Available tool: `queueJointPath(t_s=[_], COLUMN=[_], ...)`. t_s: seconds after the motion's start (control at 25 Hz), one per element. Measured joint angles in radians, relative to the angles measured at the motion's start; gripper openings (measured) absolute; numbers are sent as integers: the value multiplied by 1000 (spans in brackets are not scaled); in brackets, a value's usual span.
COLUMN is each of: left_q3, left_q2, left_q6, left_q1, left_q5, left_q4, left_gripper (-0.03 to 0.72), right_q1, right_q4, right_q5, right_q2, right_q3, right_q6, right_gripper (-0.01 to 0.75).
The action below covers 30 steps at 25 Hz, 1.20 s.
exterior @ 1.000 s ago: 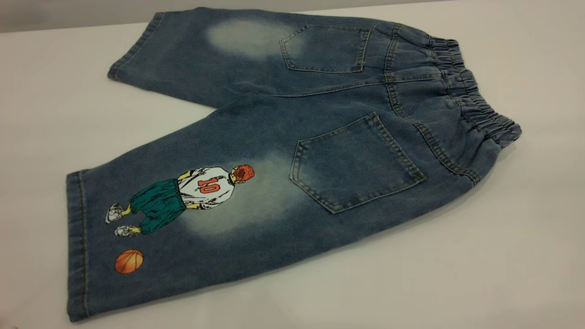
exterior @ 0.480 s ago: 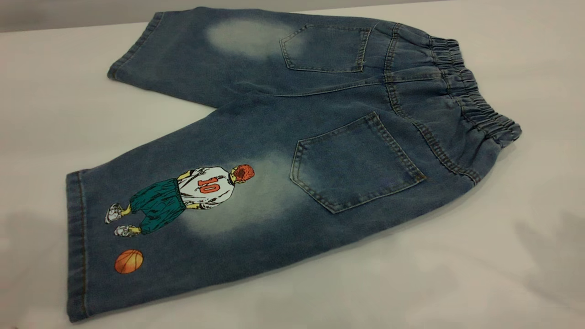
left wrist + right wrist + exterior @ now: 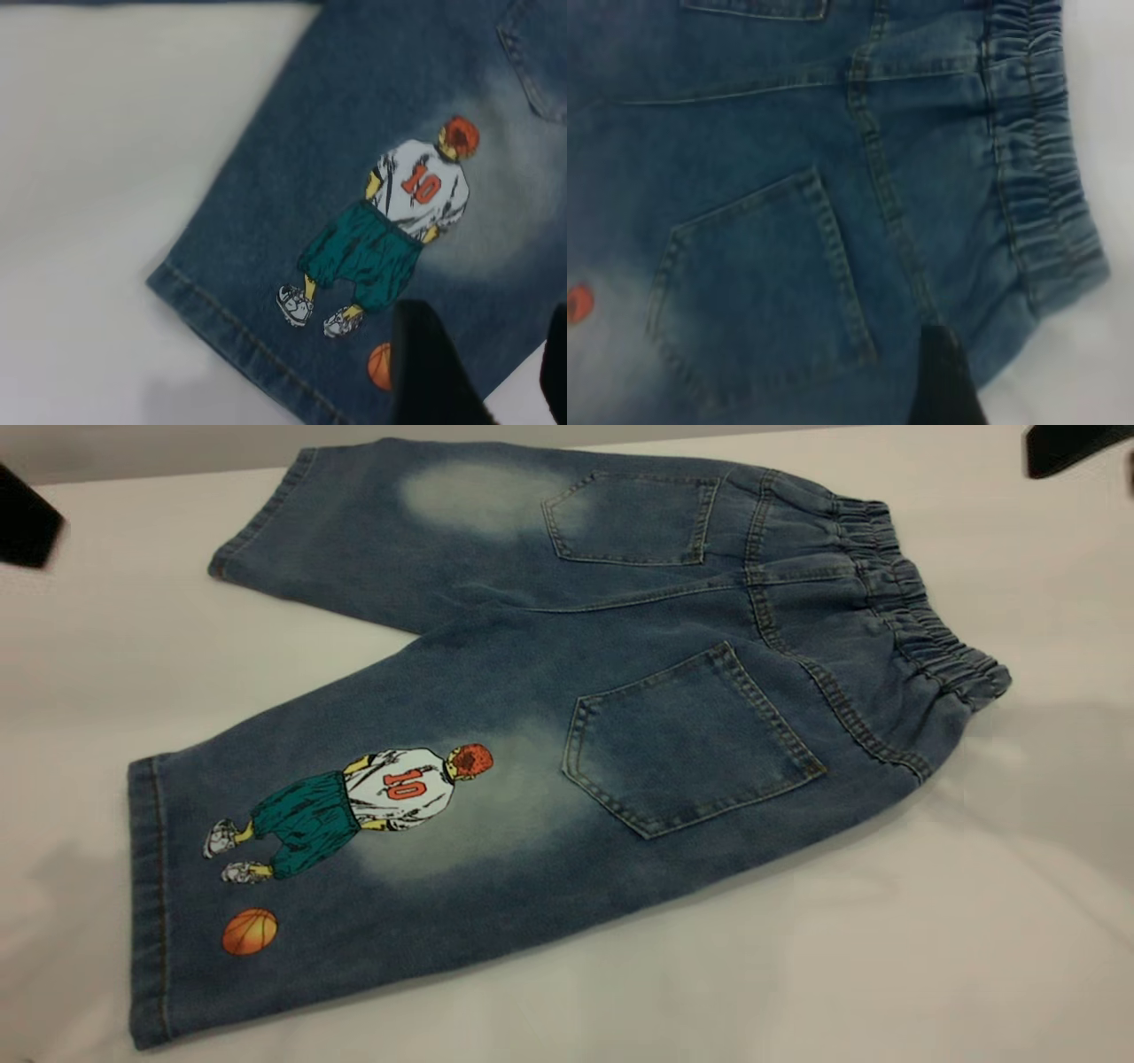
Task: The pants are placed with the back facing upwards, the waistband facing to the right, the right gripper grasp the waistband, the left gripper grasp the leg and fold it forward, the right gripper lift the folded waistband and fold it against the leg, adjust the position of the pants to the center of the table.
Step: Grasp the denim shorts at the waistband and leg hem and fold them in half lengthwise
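Note:
The blue denim pants (image 3: 567,691) lie flat, back up, with two back pockets showing. The elastic waistband (image 3: 921,620) points right and the legs point left. The near leg (image 3: 292,850) carries a print of a basketball player and an orange ball (image 3: 379,367). My left gripper (image 3: 496,376) hovers open over this leg's hem (image 3: 239,332), by the ball print, touching nothing. My right gripper (image 3: 946,385) hangs above the near corner of the waistband (image 3: 1045,212), beside the near back pocket (image 3: 757,292). In the exterior view only dark edges of the left arm (image 3: 27,522) and right arm (image 3: 1067,447) show.
The white table (image 3: 886,957) surrounds the pants, with bare surface in front and at both sides. The far leg (image 3: 372,522) reaches toward the table's back edge. Soft shadows of the arms lie on the table at left and right.
Dark parts of both arms have entered the exterior view at the upper corners. Their shadows on the table have shifted. The pants have not moved.

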Motion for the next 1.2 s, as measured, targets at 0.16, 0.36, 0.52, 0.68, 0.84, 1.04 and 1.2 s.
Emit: queueJointPath(t_s=[0.16,0.36,0.52,0.68,0.84,1.04,1.2], left_q3=[-1,-2,-2,-2,-2,-2,-2], left_q2=[67,109,134,137,137,137,136], left_q6=[-5,-6,-2,-1,-1,0,0], left_q1=[-80,-96,-96,-95,-109,-167,-205], left_q5=[-59,-87,-96,-95,-95,-92,-93], left_q4=[33,28,28,24,24,25,25], left_gripper=[314,314,314,314,314,314,314], right_q1=[-47,-109,-119,-120,-144,-172,-195], right_q4=[-2,41,102,190,272,308,304], right_q5=[57,104,112,100,118,161,166], right_q2=[158,305,369,397,452,513,535], right_q3=[-91,-137,-134,-138,-162,-203,-226], right_q6=[-10,-78,-158,-252,-338,-385,-385], right_gripper=[408,408,408,408,408,408,408])
